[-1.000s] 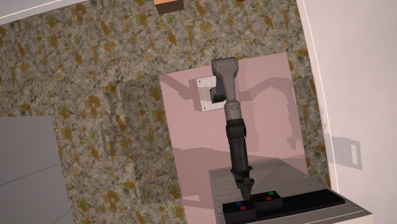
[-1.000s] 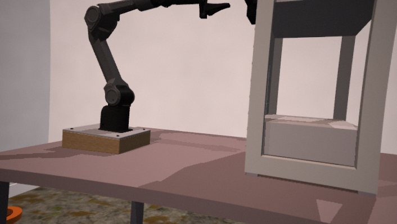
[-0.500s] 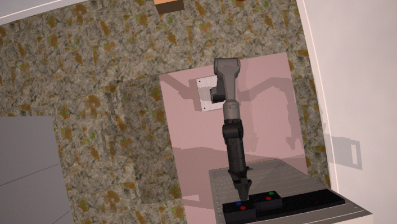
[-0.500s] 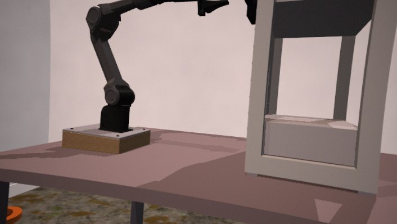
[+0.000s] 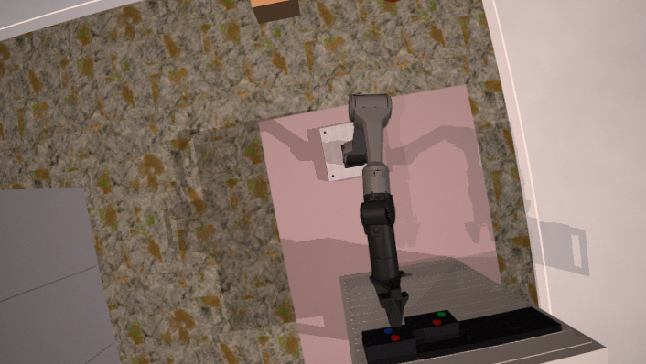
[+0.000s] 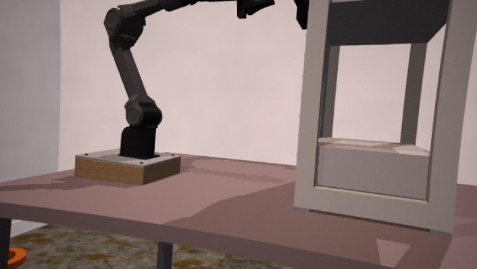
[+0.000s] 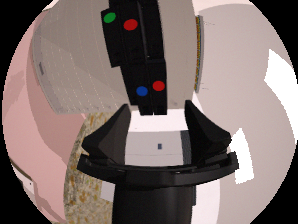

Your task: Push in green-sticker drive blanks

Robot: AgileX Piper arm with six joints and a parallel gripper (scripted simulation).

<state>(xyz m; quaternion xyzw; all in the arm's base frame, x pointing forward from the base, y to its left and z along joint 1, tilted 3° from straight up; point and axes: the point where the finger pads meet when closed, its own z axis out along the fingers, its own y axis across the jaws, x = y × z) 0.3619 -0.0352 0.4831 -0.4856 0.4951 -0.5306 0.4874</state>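
The black storage chassis (image 5: 462, 334) sits high in the grey rack (image 6: 378, 111). Blanks stand out of its front in two blocks. The block nearer my fingers carries a blue sticker (image 5: 388, 330) and a red sticker (image 5: 395, 337). The other block carries a green sticker (image 5: 441, 314) and a red sticker (image 5: 436, 322). In the wrist view the green sticker (image 7: 109, 16) is far up on the left, and the blue sticker (image 7: 141, 91) is just ahead of my fingers. My gripper (image 5: 397, 315) is open and empty, pointing at the blue and red block; I cannot tell if it touches.
The rack stands on the pink table (image 5: 380, 206), with a grey box (image 6: 371, 169) on its lower shelf. The arm's base sits on a wooden block (image 6: 128, 167). A white wall (image 5: 581, 137) is close beside the table.
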